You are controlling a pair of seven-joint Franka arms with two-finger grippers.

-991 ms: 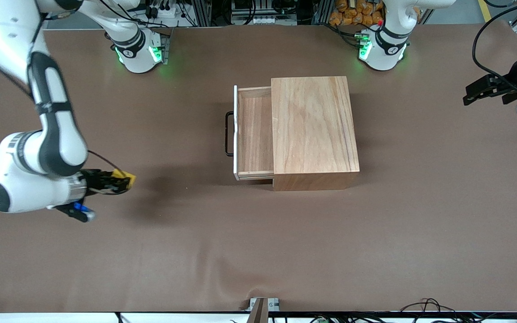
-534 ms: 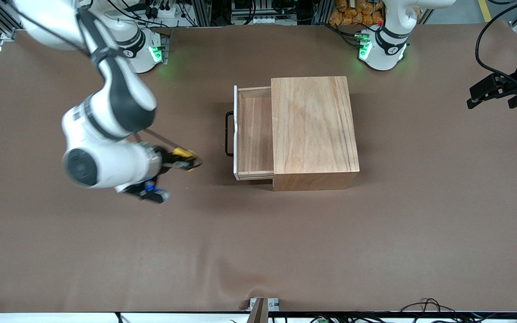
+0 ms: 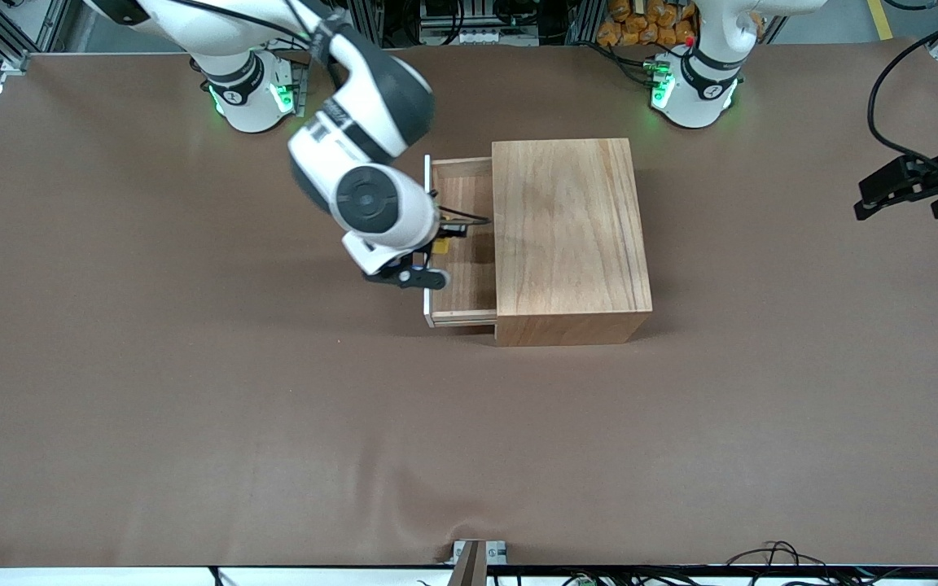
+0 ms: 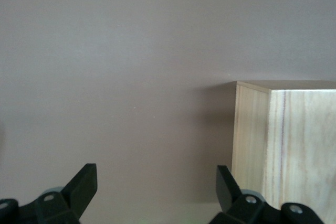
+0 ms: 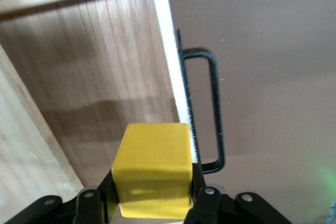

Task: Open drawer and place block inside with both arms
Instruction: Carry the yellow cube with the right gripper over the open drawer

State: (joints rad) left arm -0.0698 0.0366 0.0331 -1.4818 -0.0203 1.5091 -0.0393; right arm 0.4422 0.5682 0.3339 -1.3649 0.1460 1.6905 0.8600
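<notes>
The drawer (image 3: 462,259) stands pulled out of the wooden cabinet (image 3: 568,236), with its white front panel (image 3: 427,305) toward the right arm's end of the table. My right gripper (image 3: 442,242) hangs over the open drawer, shut on the yellow block (image 3: 440,246). In the right wrist view the block (image 5: 153,169) sits clamped in the right gripper (image 5: 153,187), above the drawer's wooden floor (image 5: 89,66) and close to the white panel (image 5: 168,51) and black wire handle (image 5: 212,108). My left gripper (image 3: 896,195) waits open and empty at the left arm's end of the table.
The left wrist view shows the left gripper (image 4: 155,177) over bare brown table cover, with a corner of the cabinet (image 4: 286,145) ahead of it. The arms' bases (image 3: 251,94) (image 3: 693,89) glow green along the table's edge farthest from the front camera.
The right arm has swung from the right arm's end of the table to above the open drawer, carrying the block. The left gripper has drifted slightly toward the table's edge.
</notes>
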